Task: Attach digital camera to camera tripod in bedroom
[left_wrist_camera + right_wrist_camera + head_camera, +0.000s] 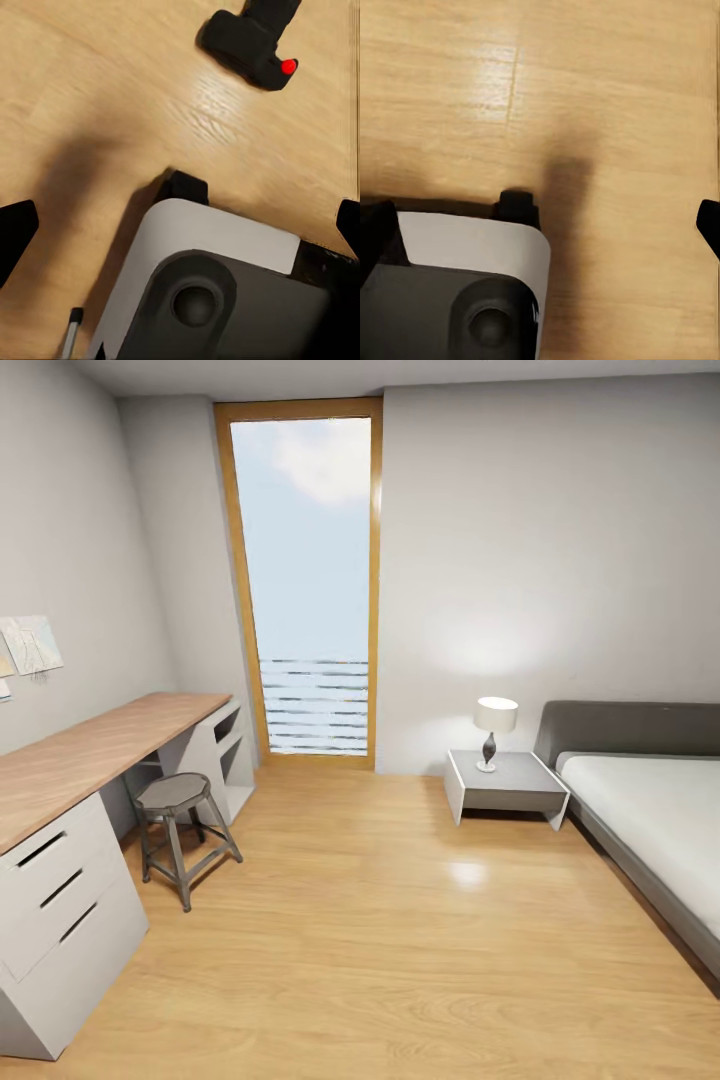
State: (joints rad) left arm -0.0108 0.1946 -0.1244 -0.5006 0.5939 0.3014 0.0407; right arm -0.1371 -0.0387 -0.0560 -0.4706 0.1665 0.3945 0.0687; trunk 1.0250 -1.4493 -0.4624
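1. Digital camera (251,41): a small black box with a red dot at one end, lying on the wood floor (97,82) in the left wrist view, well apart from the robot's white and grey base (217,277). A dark block touches the camera's far side; what it is cannot be told.
2. Left gripper (180,232): its two black fingertips (15,232) show at opposite edges of the left wrist view, wide apart and holding nothing, with the base and floor between them.
3. Right gripper (540,225): black fingertips (710,223) show at opposite edges of the right wrist view, spread apart and empty, above bare floor and the base.
4. A thin silver rod with a black tip (71,330) lies beside the base in the left wrist view; what it belongs to cannot be told.
5. Bedroom, head view, placed relative to the tall wood-framed window (305,580): a long wooden desk (90,750) with white drawers runs along the wall to the window's left, with a grey metal stool (180,810) just beside it.
6. To the window's right stands a low grey bedside table (505,785) bearing a white-shaded lamp (493,730); a grey bed (650,810) lies just beyond the table.
7. Two paper sheets (30,645) hang on the wall above the desk.
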